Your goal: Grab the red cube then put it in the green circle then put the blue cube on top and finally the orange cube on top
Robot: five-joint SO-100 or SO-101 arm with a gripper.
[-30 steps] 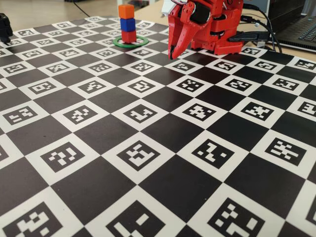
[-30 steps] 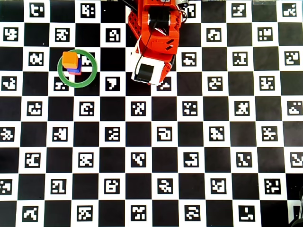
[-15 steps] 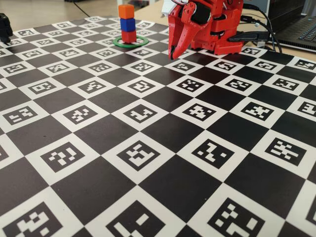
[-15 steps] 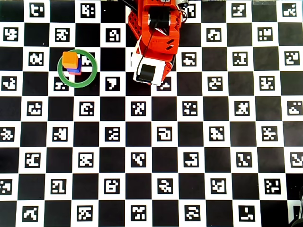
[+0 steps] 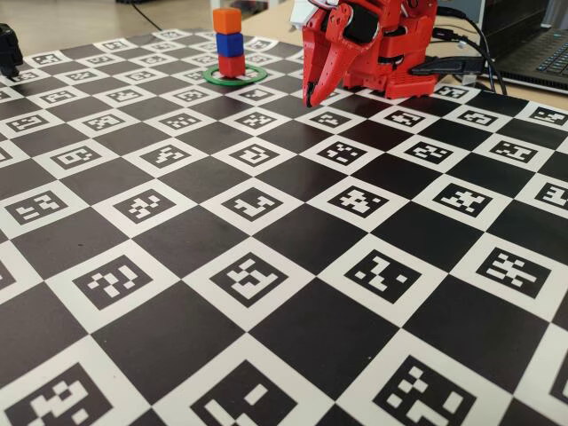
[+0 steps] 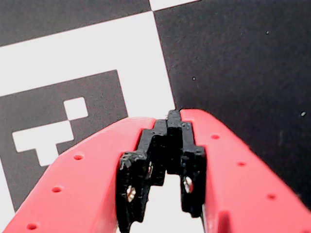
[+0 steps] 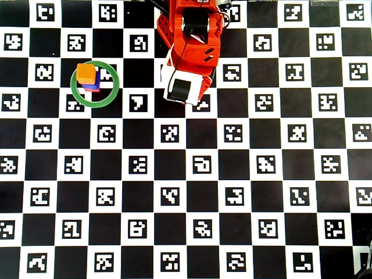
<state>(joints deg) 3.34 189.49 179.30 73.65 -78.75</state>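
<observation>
Toward the far left of the checkered tabletop [image 5: 293, 231], in the fixed view, three small cubes are standing in a single upright stack inside the green circle [image 5: 234, 76]: the red cube [image 5: 232, 64] is sitting at the bottom on the ring's inner ground, the blue cube [image 5: 230, 43] is resting on it, and the orange cube [image 5: 227, 20] is topping the pile. Each is showing flat, plain-coloured faces with crisp edges, and the column is looking roughly straight. From overhead, the orange cube [image 7: 86, 73] is covering most of the stack, with slivers of blue and red peeking out at its lower edge, and the pile is sitting in the left part of the green circle [image 7: 95, 83], not centred. Further right, well apart from the stack, the red arm is folding down over the board with its claw [image 5: 308, 98] pointing at the surface. At the wrist, the claw [image 6: 167, 121] is clenched tip to tip, gripping nothing, above a black square beside a printed marker.
</observation>
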